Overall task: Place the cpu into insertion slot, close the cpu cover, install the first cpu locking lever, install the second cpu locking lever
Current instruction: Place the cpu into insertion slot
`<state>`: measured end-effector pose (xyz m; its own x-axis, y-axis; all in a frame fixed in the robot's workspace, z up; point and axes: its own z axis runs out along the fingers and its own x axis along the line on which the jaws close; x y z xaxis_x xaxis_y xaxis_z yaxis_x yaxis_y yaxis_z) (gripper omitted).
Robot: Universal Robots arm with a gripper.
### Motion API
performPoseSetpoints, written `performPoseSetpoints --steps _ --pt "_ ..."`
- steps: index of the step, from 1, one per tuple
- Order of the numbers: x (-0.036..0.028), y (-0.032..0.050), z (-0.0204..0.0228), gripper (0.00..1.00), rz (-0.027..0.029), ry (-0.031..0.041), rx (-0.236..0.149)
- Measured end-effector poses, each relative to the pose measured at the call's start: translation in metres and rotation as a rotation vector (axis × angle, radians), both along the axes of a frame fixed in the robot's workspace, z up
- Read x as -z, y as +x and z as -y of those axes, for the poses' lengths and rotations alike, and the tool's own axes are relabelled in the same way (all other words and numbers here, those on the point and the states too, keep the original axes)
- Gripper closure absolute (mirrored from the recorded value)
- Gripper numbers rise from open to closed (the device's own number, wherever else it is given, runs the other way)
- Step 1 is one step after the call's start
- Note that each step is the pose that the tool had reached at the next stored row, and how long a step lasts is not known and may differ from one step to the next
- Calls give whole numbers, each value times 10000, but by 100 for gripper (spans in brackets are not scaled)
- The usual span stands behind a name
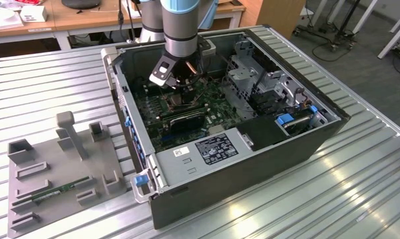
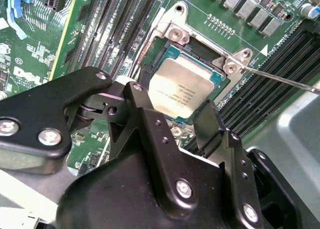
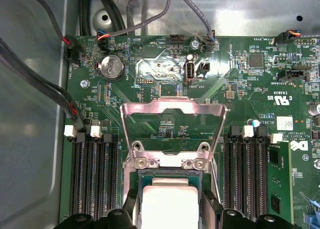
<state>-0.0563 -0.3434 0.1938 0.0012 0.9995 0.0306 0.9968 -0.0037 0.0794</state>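
tool [image 1: 178,85] is down inside the computer case [image 1: 253,164], upper centre of the exterior view, case sits on the ribbed counter [image 1: 47,79]. In the second wrist view the cpu [image 2: 181,86] lies flat in the insertion slot [image 2: 200,49] with the tool right over it; cannot tell if it's clamped on the chip or let go. cpu cover [image 3: 172,108] stands open beyond the slot in the first wrist view, and a locking lever [image 2: 280,78] sticks out free. Placing step looks near done. To do it well: chip level, edges square to the socket rim, no sideways drag, no pressing down
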Motion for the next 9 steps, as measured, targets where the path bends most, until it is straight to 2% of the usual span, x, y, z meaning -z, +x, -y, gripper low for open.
performPoseSetpoints --steps 3,4,9 --pt "1 0 -1 38 1 4 0" --pt "1 0 -1 32 1 3 0" --pt "6 0 -8 32 1 7 0"
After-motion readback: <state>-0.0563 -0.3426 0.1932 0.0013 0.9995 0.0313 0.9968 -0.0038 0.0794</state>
